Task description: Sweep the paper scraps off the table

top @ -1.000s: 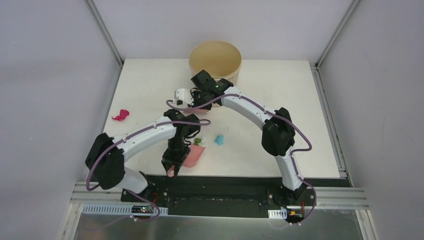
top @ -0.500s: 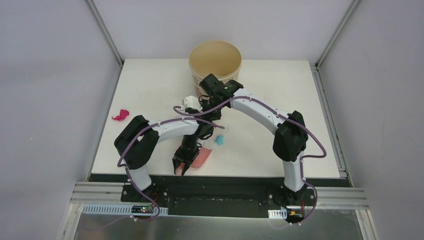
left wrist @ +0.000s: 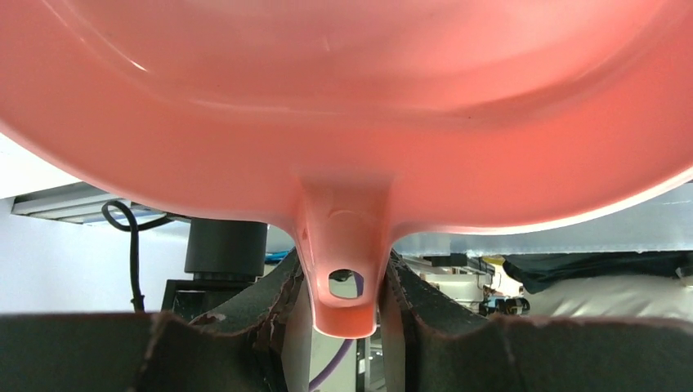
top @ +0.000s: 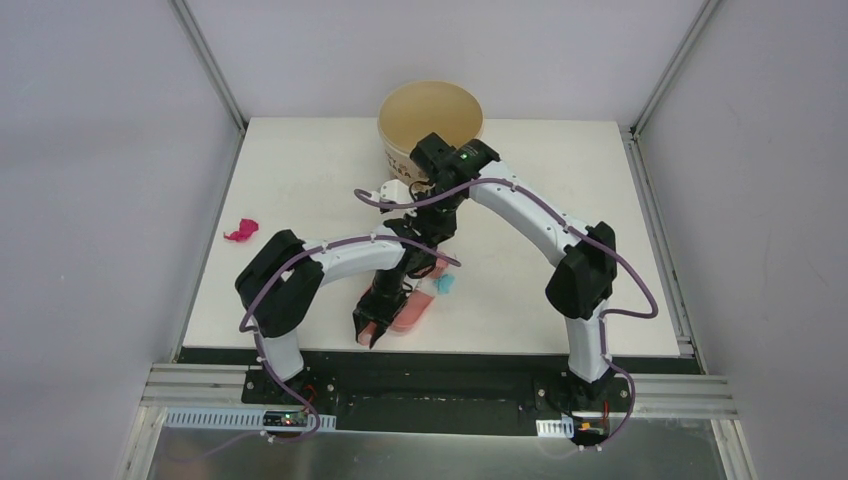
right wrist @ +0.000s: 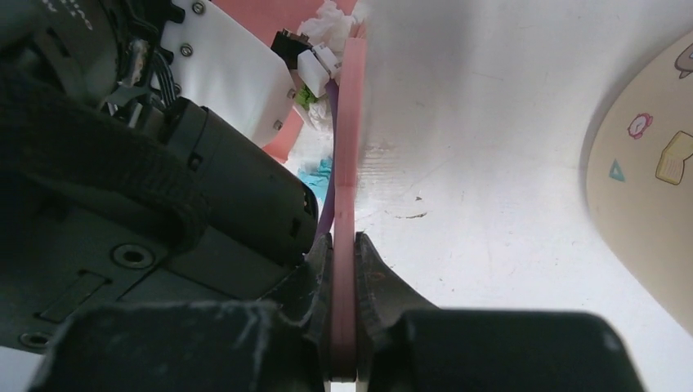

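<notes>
At the front edge of the flat white table [top: 560, 180], the left gripper [left wrist: 347, 286] is clamped partway closed on the handle of the salmon-pink plastic dustpan [left wrist: 343, 98], which appears to hold some white and green paper scraps [right wrist: 329, 23]. Just past its lip a crumpled blue scrap [top: 444, 284] lies unswept, beside the thin pink brush [right wrist: 353, 147] pinched tight in the right gripper [right wrist: 343, 253]. A magenta scrap [top: 241, 231] waits well apart at the left edge, short of the tan round bucket [top: 431, 115], so the job looks about half done.

Tan bucket [top: 431, 118] upright at far centre, pink dustpan [top: 412, 314] low at near centre, thin pink brush [right wrist: 350, 163] just on its far side, grey walls [top: 100, 200] left, right and far.
</notes>
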